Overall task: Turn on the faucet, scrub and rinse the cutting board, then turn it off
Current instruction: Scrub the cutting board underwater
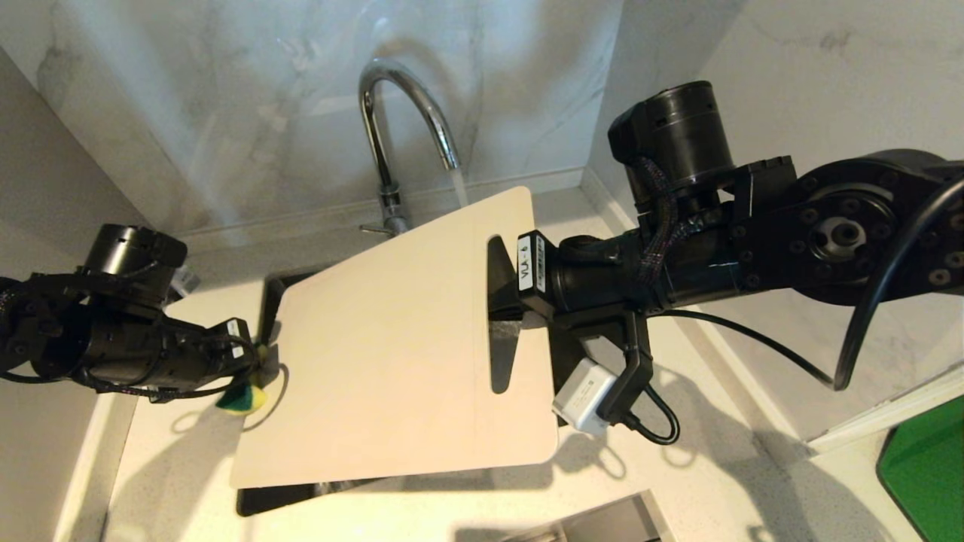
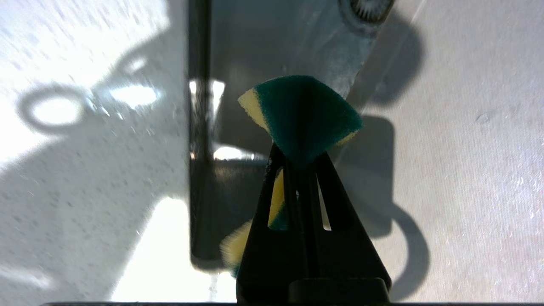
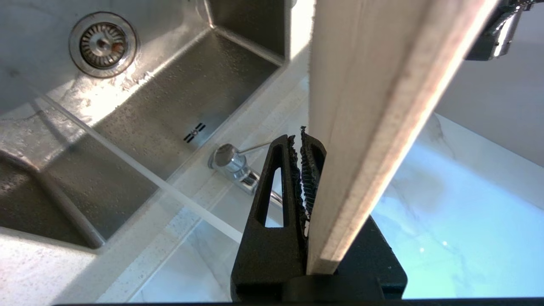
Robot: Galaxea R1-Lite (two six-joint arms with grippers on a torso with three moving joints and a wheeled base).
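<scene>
A pale cream cutting board [image 1: 392,339], a shiny chrome faucet [image 1: 392,128], a green-and-yellow sponge [image 2: 297,114], a white speckled surface [image 1: 723,467], grey-veined white marble walls [image 1: 226,90] and black jaws.

Bright overhead light throws hard shadows on the countertop [image 1: 422,519]; left wrist view looks slightly motion-blurred.

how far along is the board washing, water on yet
Done: the faucet is on, a stream falling from its spout past the far edge of the cutting board. In hand: the right gripper holds the board over the sink by its slot edge; the left gripper, shut on the sponge, sits at the board's left edge. Left: scrubbing the face, rinsing, shutting the faucet off.
</scene>
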